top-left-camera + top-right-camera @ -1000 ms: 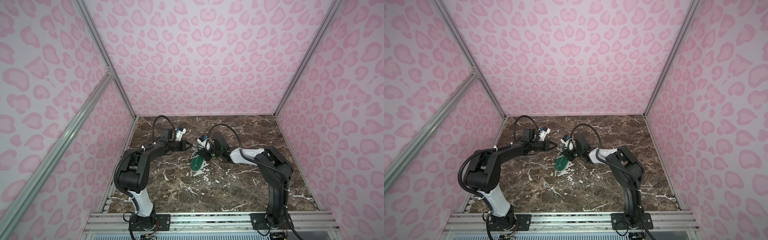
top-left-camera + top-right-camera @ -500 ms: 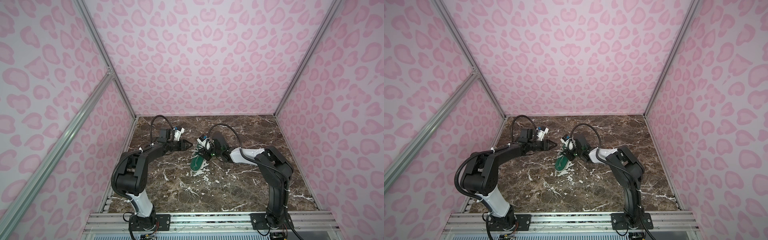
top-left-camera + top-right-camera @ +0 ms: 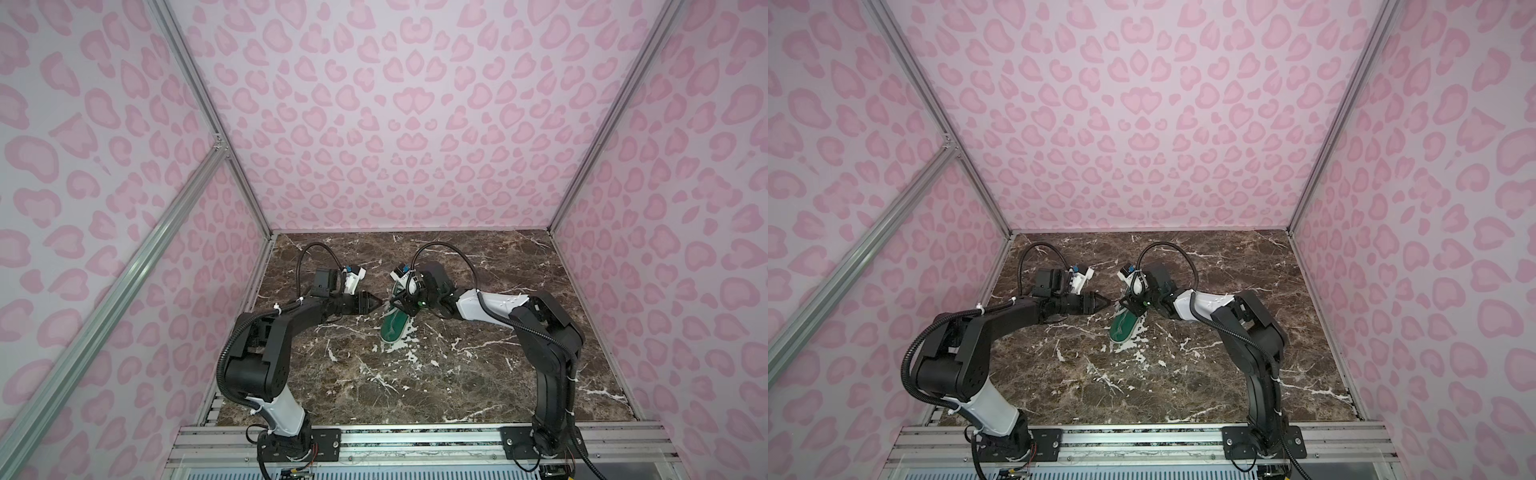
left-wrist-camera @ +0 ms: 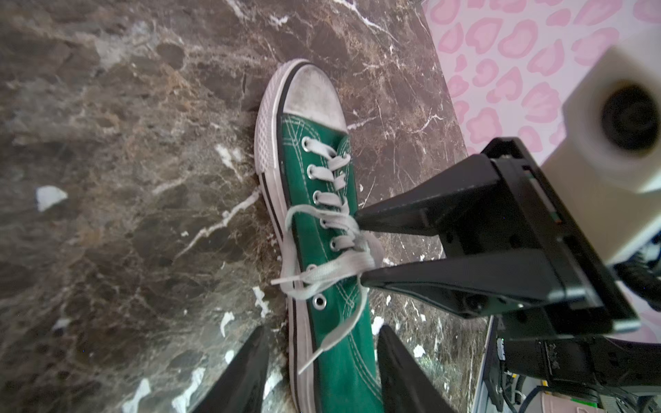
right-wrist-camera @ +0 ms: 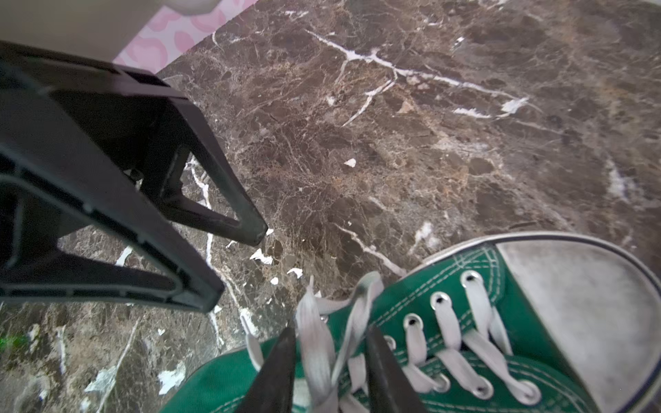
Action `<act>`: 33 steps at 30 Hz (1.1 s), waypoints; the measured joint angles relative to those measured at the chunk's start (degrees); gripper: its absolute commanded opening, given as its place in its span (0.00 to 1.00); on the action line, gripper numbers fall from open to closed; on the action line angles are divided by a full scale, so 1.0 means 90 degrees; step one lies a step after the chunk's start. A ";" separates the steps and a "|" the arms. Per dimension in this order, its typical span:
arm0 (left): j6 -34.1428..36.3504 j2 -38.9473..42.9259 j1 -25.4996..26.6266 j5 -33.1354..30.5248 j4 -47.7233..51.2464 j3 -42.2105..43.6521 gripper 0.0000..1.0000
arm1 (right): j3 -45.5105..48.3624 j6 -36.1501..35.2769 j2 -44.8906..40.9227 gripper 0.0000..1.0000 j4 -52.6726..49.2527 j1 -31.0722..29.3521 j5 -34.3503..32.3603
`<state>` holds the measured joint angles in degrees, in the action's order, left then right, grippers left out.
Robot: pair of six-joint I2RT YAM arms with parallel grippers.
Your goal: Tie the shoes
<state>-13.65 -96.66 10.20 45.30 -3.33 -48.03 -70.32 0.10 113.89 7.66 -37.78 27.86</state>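
In both top views: found the shoe [image 3: 392, 328] [image 3: 1123, 326] flat on the marble table [image 3: 457, 374], between the two arms, toe toward the back wall. Placed the left gripper [image 3: 377, 302] [image 3: 1106, 303] just beside its laced end and the right gripper [image 3: 400, 305] [image 3: 1129, 305] low over that same end. Kept much the same stations as a second before; shoe unmoved.

In the left wrist view: caught the left gripper [image 4: 322, 330] with fingers spread either side of the shoe [image 4: 304, 229], pinching nothing. Caught the right gripper [image 4: 360, 248] parted too, tips at the crossed laces [image 4: 322, 275], one loose end trailing down the green side.

In the right wrist view: looked between the right gripper [image 5: 331, 330] fingers onto laces [image 5: 314, 339] lying slack there, unclamped. Found the left gripper [image 5: 239, 266] spread over bare table, clear of the shoe [image 5: 500, 293].

Let go on both sides within the last second, after a closed pinch. Judged it a release after a pull: could not tell whether knotted, no bow formed. Called for a fresh pick-up of each end.
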 measured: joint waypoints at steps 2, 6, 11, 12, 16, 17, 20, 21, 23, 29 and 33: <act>-0.0100 0.0000 0.0000 0.0044 -0.0090 0.0175 0.52 | -0.0046 -0.0034 0.0053 0.35 -0.0095 -0.0019 -0.0027; -0.0342 -0.0083 0.0034 0.0160 -0.0359 0.0352 0.52 | -0.0097 -0.0039 0.0100 0.35 -0.0182 -0.0053 -0.0092; -0.0515 -0.0279 0.0114 0.0279 -0.0726 0.0476 0.49 | -0.0163 -0.0080 0.0129 0.33 -0.0267 -0.0058 -0.0095; -0.0561 -0.0333 0.0126 0.0308 -0.0794 0.0478 0.48 | -0.0163 -0.0080 0.0131 0.33 -0.0272 -0.0058 -0.0095; -0.0724 -0.0539 0.0192 0.0406 -0.1098 0.0498 0.41 | -0.0175 -0.0080 0.0146 0.32 -0.0316 -0.0058 -0.0097; -0.0784 -0.0571 0.0214 0.0418 -0.1161 0.0500 0.38 | -0.0175 -0.0080 0.0146 0.31 -0.0316 -0.0058 -0.0097; -0.0840 -0.0627 0.0274 0.0459 -0.1275 0.0500 0.22 | -0.0187 -0.0080 0.0160 0.30 -0.0318 -0.0058 -0.0097; -0.0852 -0.0636 0.0287 0.0471 -0.1304 0.0500 0.19 | -0.0199 -0.0078 0.0168 0.30 -0.0321 -0.0058 -0.0097; -0.0857 -0.0639 0.0296 0.0491 -0.1345 0.0510 0.12 | -0.0214 -0.0078 0.0172 0.28 -0.0313 -0.0063 -0.0095; -0.0899 -0.0600 0.0287 0.0483 -0.1404 0.0534 0.03 | -0.0257 -0.0056 0.0216 0.17 -0.0321 -0.0066 -0.0092; -0.0869 -0.0566 0.0289 0.0457 -0.1387 0.0532 0.03 | -0.0282 -0.0005 0.0231 0.05 -0.0306 -0.0075 -0.0087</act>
<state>-21.47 -101.75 12.80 49.41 -15.81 -43.24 -72.86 0.05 115.96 4.91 -38.46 27.07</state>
